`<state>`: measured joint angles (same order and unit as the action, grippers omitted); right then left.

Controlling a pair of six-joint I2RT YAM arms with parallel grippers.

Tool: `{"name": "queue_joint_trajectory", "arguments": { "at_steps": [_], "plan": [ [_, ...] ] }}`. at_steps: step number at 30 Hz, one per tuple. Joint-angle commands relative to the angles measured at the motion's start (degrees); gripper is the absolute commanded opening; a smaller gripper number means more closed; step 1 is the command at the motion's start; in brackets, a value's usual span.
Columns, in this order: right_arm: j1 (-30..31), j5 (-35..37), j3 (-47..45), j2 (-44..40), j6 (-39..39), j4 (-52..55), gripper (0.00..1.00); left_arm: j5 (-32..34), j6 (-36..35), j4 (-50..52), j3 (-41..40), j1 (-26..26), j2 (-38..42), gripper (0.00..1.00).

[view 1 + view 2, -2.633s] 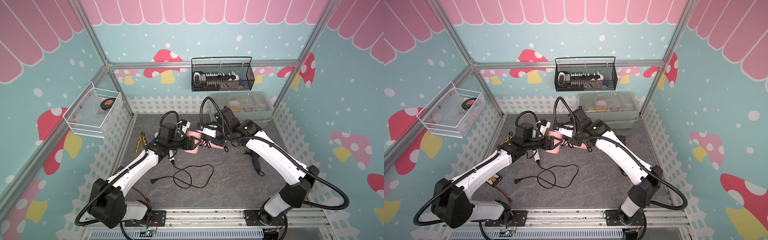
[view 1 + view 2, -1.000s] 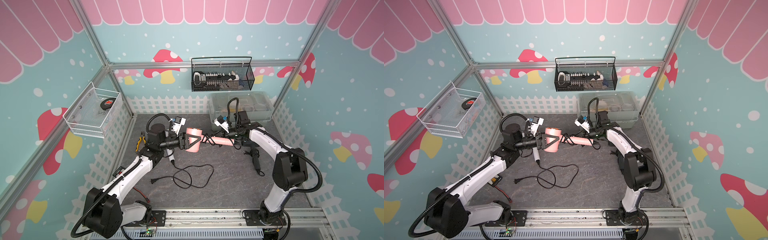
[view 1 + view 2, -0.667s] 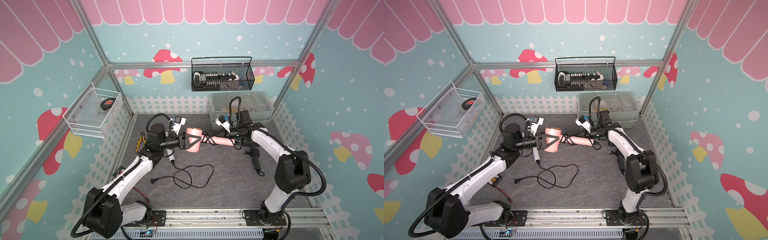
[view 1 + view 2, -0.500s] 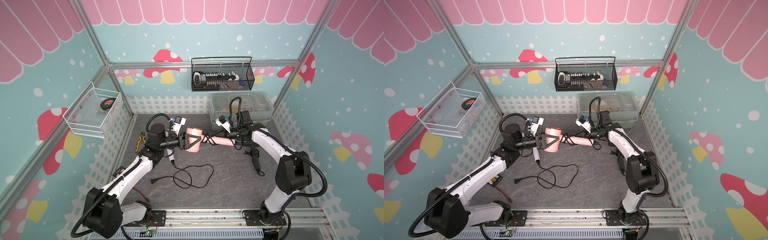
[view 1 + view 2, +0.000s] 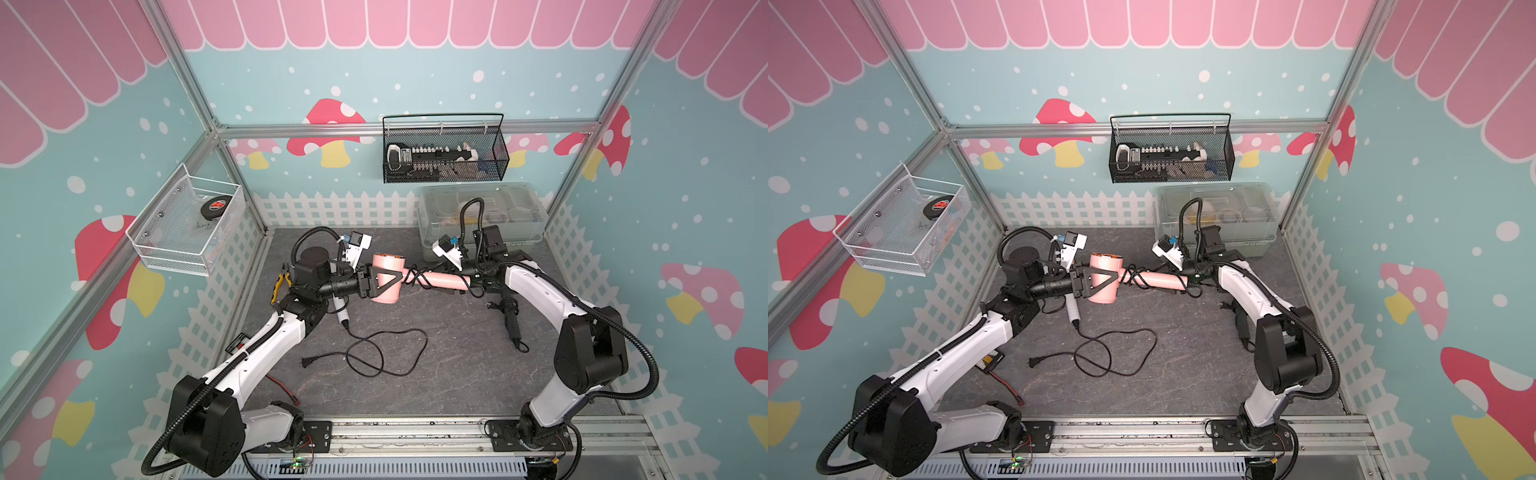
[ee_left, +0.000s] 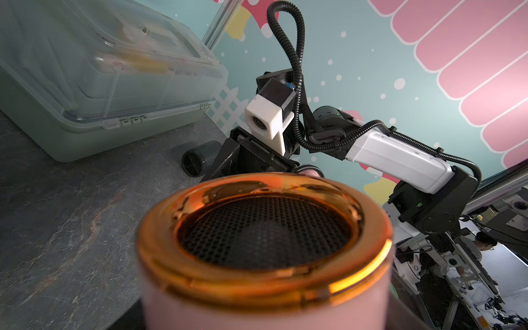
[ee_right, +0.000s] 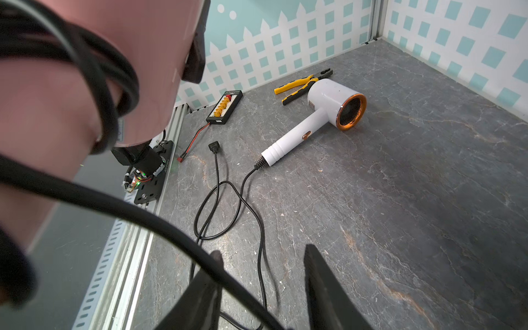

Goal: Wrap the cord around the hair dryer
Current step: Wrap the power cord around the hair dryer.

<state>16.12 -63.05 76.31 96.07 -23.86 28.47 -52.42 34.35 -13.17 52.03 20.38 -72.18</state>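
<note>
The right jaws had just parted, freeing the cord [image 5: 417, 277] looped at centre frame; the left jaws clamped the hair dryer [image 5: 384, 265], so a fresh grip seemed due.

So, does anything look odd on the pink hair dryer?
Yes. The black cord on the pink plastic hair dryer is bunched in crossing loops beside the head, and one slack loop hangs under the handle end.
</note>
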Motion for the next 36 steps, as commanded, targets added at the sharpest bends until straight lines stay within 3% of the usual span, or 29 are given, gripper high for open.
{"name": "queue_joint_trajectory", "arguments": {
  "at_steps": [1,15,36],
  "plan": [
    [-0.21,-1.94,-1.03,-2.07,-0.75,-1.38,0.50,-1.01,0.74,-5.25,2.47,0.05,1.34,0.00],
    [-0.21,0.04,-3.41,-3.26,0.35,-2.98,0.65,-0.66,0.46,-5.11,2.37,-0.08,1.50,0.00],
    [-1.16,10.86,-10.49,-7.75,8.31,-6.55,0.75,-0.98,2.78,-8.01,1.15,-2.52,2.50,0.00]
  ]
}}
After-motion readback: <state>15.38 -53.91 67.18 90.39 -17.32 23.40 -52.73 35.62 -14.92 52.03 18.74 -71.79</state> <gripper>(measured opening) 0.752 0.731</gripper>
